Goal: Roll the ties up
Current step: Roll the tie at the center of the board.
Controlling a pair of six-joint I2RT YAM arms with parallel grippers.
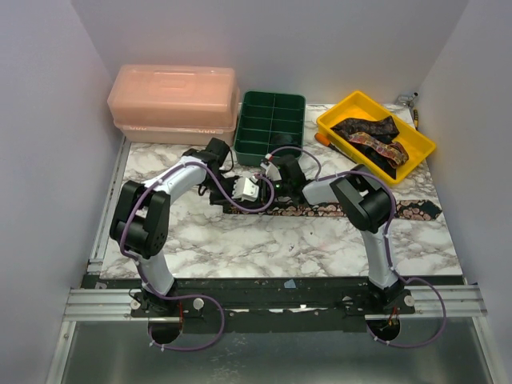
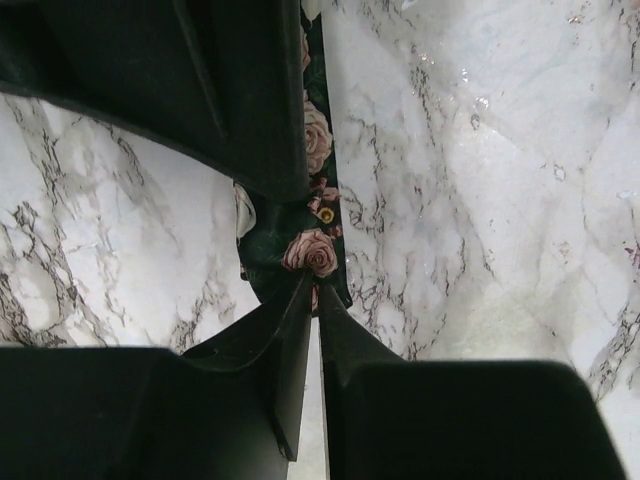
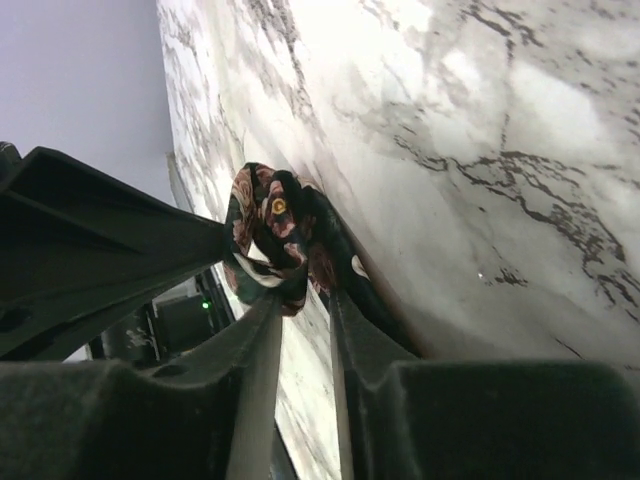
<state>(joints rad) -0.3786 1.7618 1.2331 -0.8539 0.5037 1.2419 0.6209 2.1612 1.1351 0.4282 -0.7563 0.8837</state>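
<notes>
**Two Grippers Set Over a Tie Laid Across the Table**

A dark patterned tie (image 1: pixel 352 211) is seen stretched flat along the marble table (image 1: pixel 240 248), running from the middle out towards the right edge. The left gripper (image 1: pixel 262 194) and the right gripper (image 1: pixel 276 186) are positioned close together over its left end. The left one appears to be closed on it and the right one partly open, though the fingers are largely masked by the wrists. Behind them, a green compartment tray (image 1: pixel 270 126) is placed between a pink lidded box (image 1: pixel 174 104) and a yellow bin (image 1: pixel 334 122), in which further ties (image 1: pixel 372 136) are heaped.
</notes>
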